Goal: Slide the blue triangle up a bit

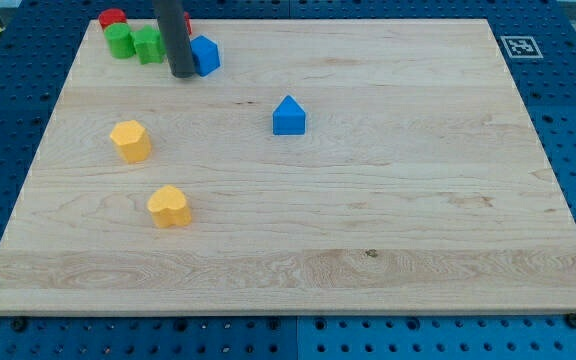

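Note:
The blue triangle (288, 116) sits a little left of the board's middle, in the upper half. My rod comes down from the view's top, and my tip (182, 75) rests on the board at the upper left, well to the left of and above the blue triangle. The tip sits right beside a blue cube (205, 54), on its left side, seemingly touching it.
A green block (148, 45), a round green block (120, 41) and a red block (113, 18) cluster at the upper left corner. Two yellow blocks (130, 140) (169, 206) lie on the left side. The wooden board (418, 200) has a marker tag (519, 46) beside its upper right corner.

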Motion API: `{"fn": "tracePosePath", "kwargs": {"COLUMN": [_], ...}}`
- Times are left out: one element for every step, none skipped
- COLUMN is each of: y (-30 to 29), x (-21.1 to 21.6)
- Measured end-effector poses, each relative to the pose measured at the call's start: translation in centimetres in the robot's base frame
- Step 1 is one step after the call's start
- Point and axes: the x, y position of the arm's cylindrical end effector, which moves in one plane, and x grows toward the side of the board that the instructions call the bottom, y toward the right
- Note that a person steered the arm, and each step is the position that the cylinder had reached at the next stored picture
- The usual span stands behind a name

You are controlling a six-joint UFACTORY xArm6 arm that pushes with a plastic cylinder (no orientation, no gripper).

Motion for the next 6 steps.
{"fn": "tracePosePath", "kwargs": {"y": [0.0, 2.8, 8.2, 13.3, 16.1, 16.1], "x": [3.2, 6.0, 9.1, 13.0, 14.3, 14.1]}}
